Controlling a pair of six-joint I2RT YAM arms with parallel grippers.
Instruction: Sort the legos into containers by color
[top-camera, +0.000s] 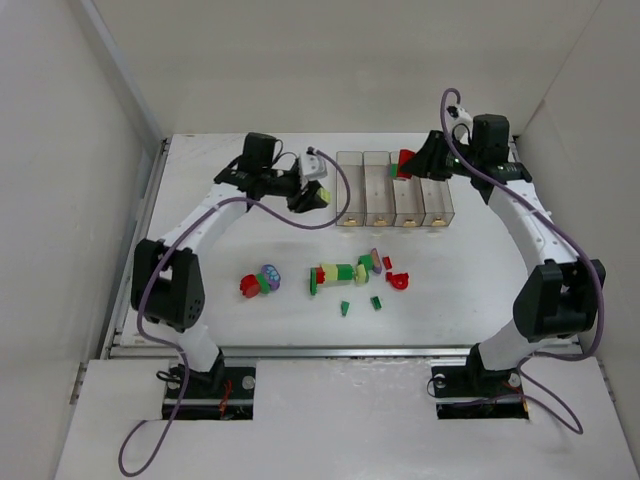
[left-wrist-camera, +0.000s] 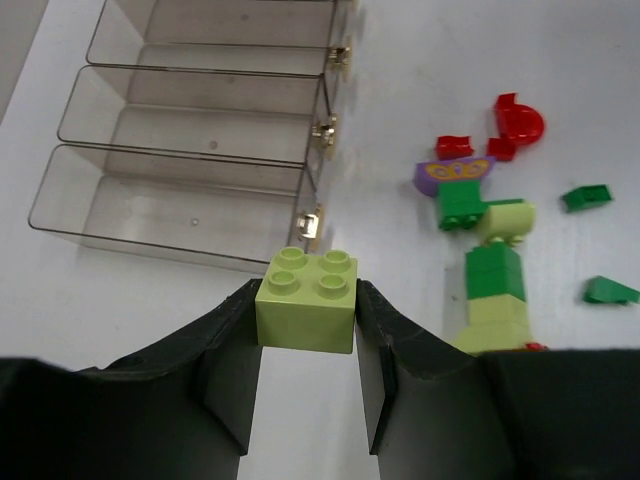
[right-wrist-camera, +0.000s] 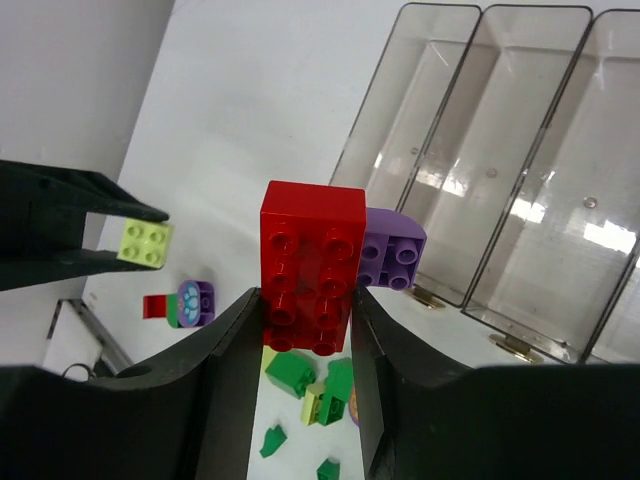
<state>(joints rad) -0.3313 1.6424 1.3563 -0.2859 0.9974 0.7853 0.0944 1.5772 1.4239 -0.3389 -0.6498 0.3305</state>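
The legos (top-camera: 350, 275) are small hard plastic bricks, so I judge them light, stiff and in no way fragile, yet smooth-walled and apt to twist out of a shallow pinch; the best hold is across two opposite flat side walls, the pads bearing on wall and not on studs, and a clump is best taken by its largest brick, since its joints may part under a sideways pull; the left gripper (left-wrist-camera: 305, 300) shows just such a hold, its two dark fingers clamped on the side walls of a pale yellow-green brick (left-wrist-camera: 306, 318), square, glossy, four studs up; ahead of those fingertips and a little to their left lie the containers (left-wrist-camera: 180, 165), clear narrow bins in a row with small brass-coloured clasps (left-wrist-camera: 312, 225) at their near ends; to the right of the fingers, on the white table (left-wrist-camera: 400, 80), lie loose pieces: a green and pale clump (left-wrist-camera: 495, 285), a purple tile (left-wrist-camera: 455, 172) with a butterfly print, red bits (left-wrist-camera: 518, 120) and green wedges (left-wrist-camera: 585, 197); the right gripper (right-wrist-camera: 305, 295) is closed on a red brick (right-wrist-camera: 310, 250), long, eight studs facing the camera, with a purple piece (right-wrist-camera: 392, 248) touching its right side, seemingly stuck to it; beyond its fingertips to the right stand the bins, beneath them the loose pile; that purple stowaway could well drop into the wrong bin along with the red.
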